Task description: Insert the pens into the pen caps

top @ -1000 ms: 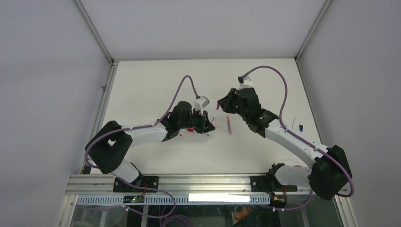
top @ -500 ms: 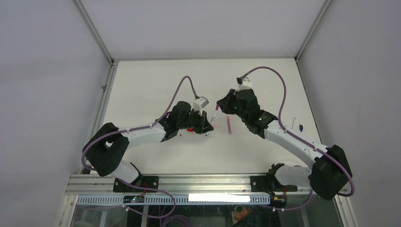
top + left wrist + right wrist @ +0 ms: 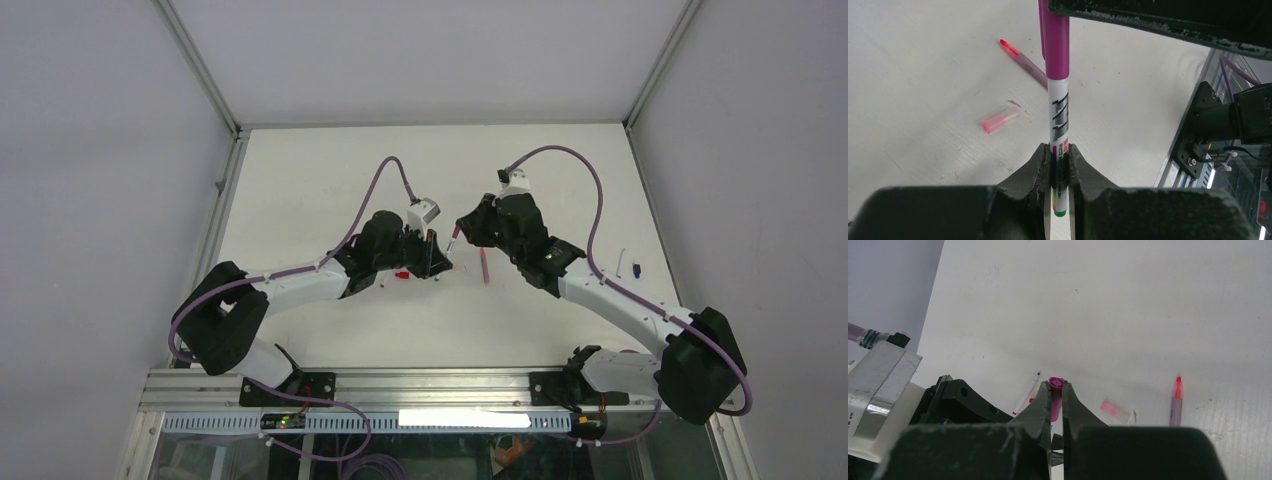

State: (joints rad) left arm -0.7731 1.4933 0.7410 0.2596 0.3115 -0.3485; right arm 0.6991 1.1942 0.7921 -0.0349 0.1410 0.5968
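My left gripper (image 3: 1058,150) is shut on the lower barrel of a white pen (image 3: 1058,115) with a green end. The pen's far end sits inside a magenta pen cap (image 3: 1056,45). My right gripper (image 3: 1057,386) is shut on that cap (image 3: 1056,385). In the top view the two grippers, left (image 3: 437,262) and right (image 3: 458,228), meet over the table's middle with the pen (image 3: 450,248) between them. A loose pink cap (image 3: 1000,120) and a red-tipped pen (image 3: 1024,62) lie on the table beyond.
A white pen with a red end (image 3: 1027,392) lies beside the left gripper's body (image 3: 958,400). A red cap (image 3: 401,274) lies under the left arm. Near the right edge lie a small blue cap (image 3: 637,268) and a thin white pen (image 3: 621,262).
Both grippers have hardly moved, still joined by the pen. Both grips are unchanged.
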